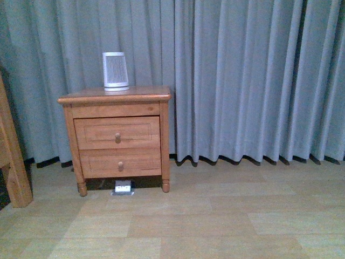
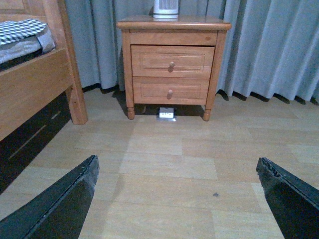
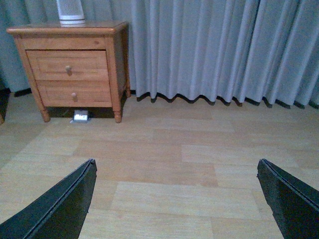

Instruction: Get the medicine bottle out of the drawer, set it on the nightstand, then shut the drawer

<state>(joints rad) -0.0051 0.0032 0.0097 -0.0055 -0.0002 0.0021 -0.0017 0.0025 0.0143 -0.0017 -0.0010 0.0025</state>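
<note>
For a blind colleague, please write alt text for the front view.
A small orange-brown nightstand stands on a wooden floor before grey curtains, upper drawer and lower drawer shut. A white ribbed appliance sits on top; a small pale object lies on the floor beneath.

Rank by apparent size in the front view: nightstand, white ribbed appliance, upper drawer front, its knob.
Largest to smallest:
nightstand
upper drawer front
white ribbed appliance
knob
All sit at similar distance, so nearness changes nothing.
</note>
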